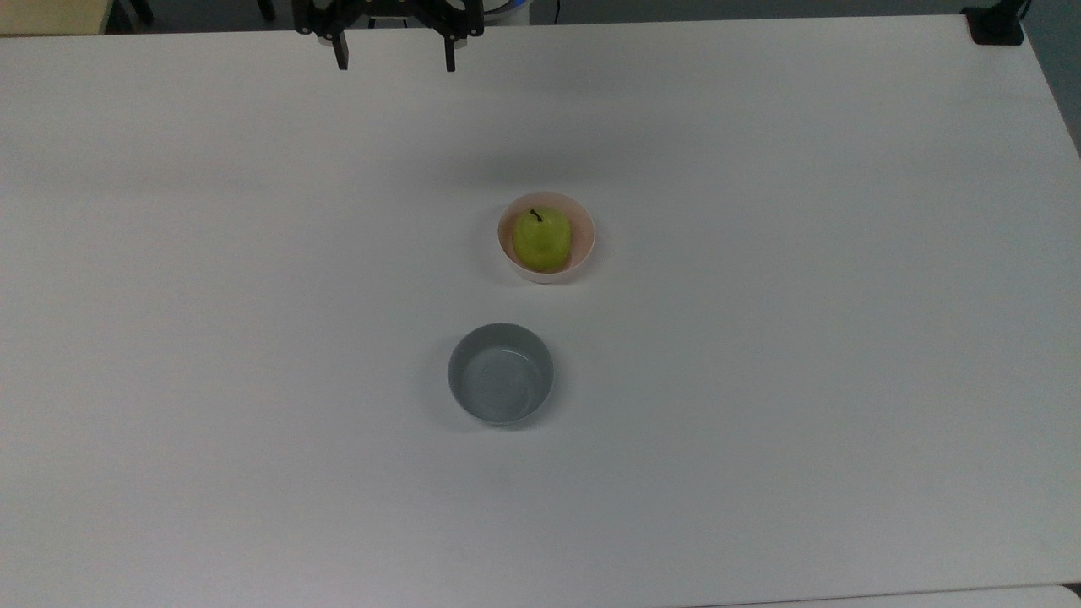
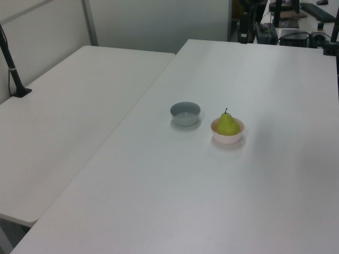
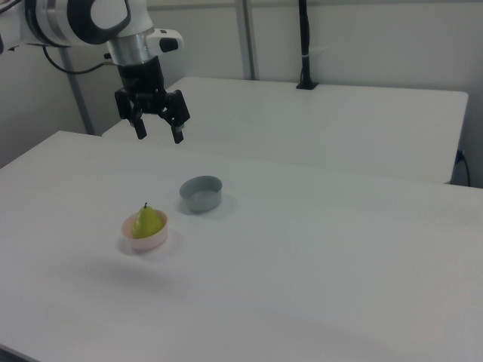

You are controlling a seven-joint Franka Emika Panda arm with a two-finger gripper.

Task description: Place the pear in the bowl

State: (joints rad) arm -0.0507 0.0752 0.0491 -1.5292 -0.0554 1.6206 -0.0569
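- White and bare for most of its top, the table [image 1: 760,380] carries two small bowls near its middle, and we see a second white table [image 2: 69,106] just beside it in the left view.
- We find the pear [image 1: 542,238] sitting upright inside the pink bowl [image 1: 589,239], its dark stem pointing up and its body rising above the rim.
- We see the same pear [image 3: 148,222] in the pink bowl [image 3: 147,242] in the right view, and again the pear [image 2: 228,125] and bowl [image 2: 228,138] in the left view.
- We see a grey bowl [image 1: 501,374] standing apart from the pink one, below it in the top view, with nothing inside.
- In the right view the grey bowl [image 3: 201,193] lies to the right view's right of the pink bowl and a little further back.
- We see the claw [image 3: 158,133] hanging in the air well apart from both bowls, its two black fingers spread wide and holding nothing.
- In the top view the claw [image 1: 394,62] sits at the top edge, over the far side of the table, fingers [image 1: 341,57] pointing down.
- A black post [image 3: 305,45] stands on the second table in the right view.
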